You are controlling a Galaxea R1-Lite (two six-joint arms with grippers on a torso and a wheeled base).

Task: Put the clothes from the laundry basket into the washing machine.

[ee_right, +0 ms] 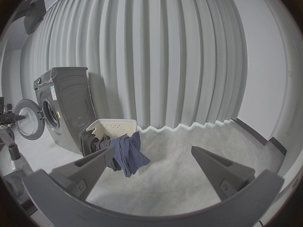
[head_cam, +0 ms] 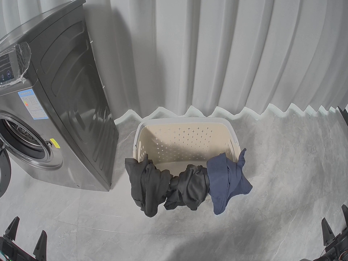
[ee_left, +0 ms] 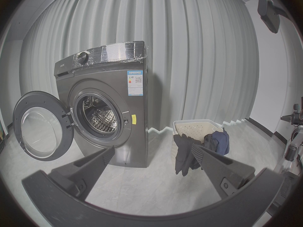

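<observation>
The laundry basket (head_cam: 186, 124) sits on the floor (head_cam: 286, 171), just beside the washing machine (head_cam: 72, 91). I think it is put there so the trip from one to the other is short. The inside of the basket looks bare. The clothes hang over its front edge, the side nearest the robot, so they should be easy to grab from there.

The round door (ee_left: 42, 125) of the washing machine is swung wide open. The drum (ee_left: 100, 117) inside looks shiny, with no clothes in it. None of the clothes have gone in yet.

The left claw (head_cam: 28, 232) is low, on the washing machine side. Its two fingers are spread wide and hold nothing. The right claw (head_cam: 334, 220) is low on the other side, spread wide too, with nothing in it. Both are well apart from the basket. I think they are open so they are ready to pinch some cloth.

Now the count: one basket, one washing machine, one open door and two claws. For clothes, there is one blue piece (head_cam: 226, 180) and two dark bunches (head_cam: 146, 185). The dark bunches touch, so I cannot tell if they are one piece or two.
</observation>
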